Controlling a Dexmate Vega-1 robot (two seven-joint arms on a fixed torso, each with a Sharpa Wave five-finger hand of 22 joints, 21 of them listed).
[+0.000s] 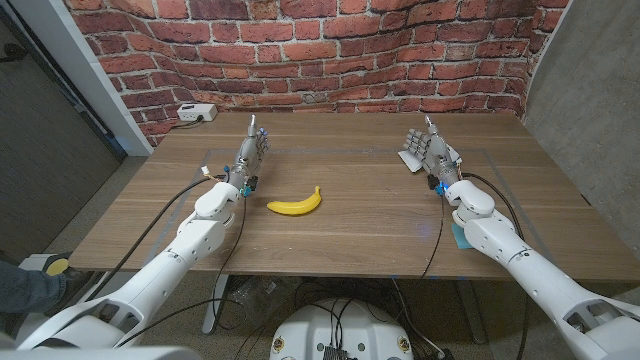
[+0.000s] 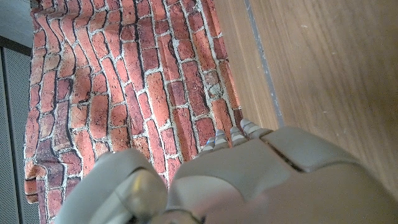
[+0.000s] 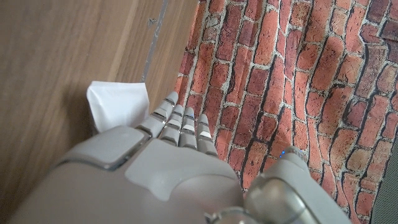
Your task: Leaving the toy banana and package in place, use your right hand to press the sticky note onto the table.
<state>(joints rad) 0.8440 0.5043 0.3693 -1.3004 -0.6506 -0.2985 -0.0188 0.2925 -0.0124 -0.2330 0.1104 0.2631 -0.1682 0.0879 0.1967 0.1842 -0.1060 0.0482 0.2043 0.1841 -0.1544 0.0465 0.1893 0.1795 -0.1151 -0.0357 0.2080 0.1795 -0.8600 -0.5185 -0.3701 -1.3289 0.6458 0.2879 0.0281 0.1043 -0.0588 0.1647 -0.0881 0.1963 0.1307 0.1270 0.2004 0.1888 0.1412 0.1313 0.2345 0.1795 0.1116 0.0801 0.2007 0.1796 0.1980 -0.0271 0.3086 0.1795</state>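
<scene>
Under our right forearm lies the small teal sticky note [image 1: 459, 236]; our right hand [image 1: 430, 152], fingers together, empty, stands beside the white package [image 1: 409, 158]. Swinging back could knock it or the yellow toy banana [image 1: 295, 203].

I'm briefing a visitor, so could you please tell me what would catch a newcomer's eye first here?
The yellow toy banana stands out, lying alone near the middle of the wooden table. The left hand and right hand stand on either side of it, fingers toward the brick wall. A white package lies by the right hand.
</scene>
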